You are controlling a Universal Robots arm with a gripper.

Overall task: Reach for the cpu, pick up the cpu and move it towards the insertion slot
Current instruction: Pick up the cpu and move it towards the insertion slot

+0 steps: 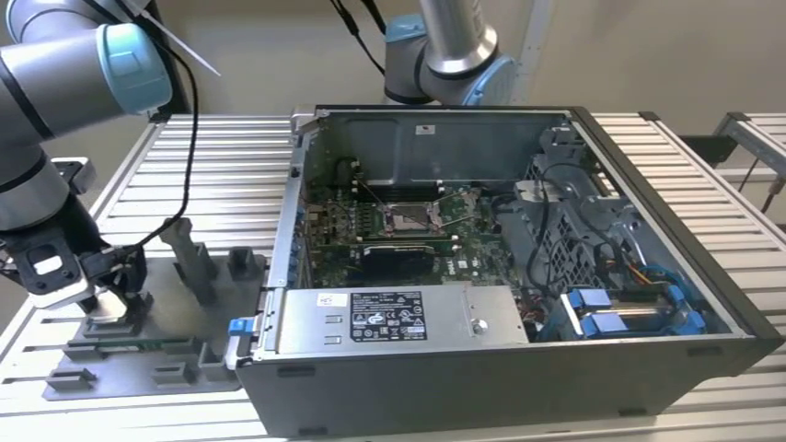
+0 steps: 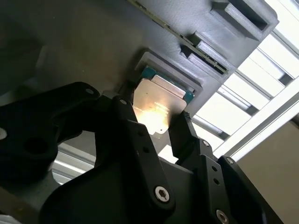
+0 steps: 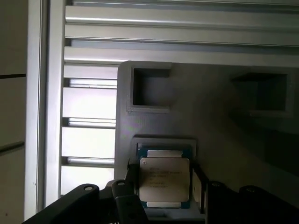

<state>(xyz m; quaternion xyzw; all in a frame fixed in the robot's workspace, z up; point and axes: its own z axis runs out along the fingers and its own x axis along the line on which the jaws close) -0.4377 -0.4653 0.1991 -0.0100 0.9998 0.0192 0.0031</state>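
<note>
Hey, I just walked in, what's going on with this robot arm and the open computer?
The robot arm has its gripper down at the grey fixture plate, beside the open computer case on the exterior view's left. In both wrist views the cpu lies in its recess in that plate, right at the gripper and not yet lifted. The insertion slot is apart from it, inside the case.

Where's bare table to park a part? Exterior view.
Free: slatted table behind the grey fixture plate, up to the PC case wall, though a cable hangs across; also past the case, on the exterior view's right. Crowded: the plate, with posts, blocks and the claw over the cpu.
</note>
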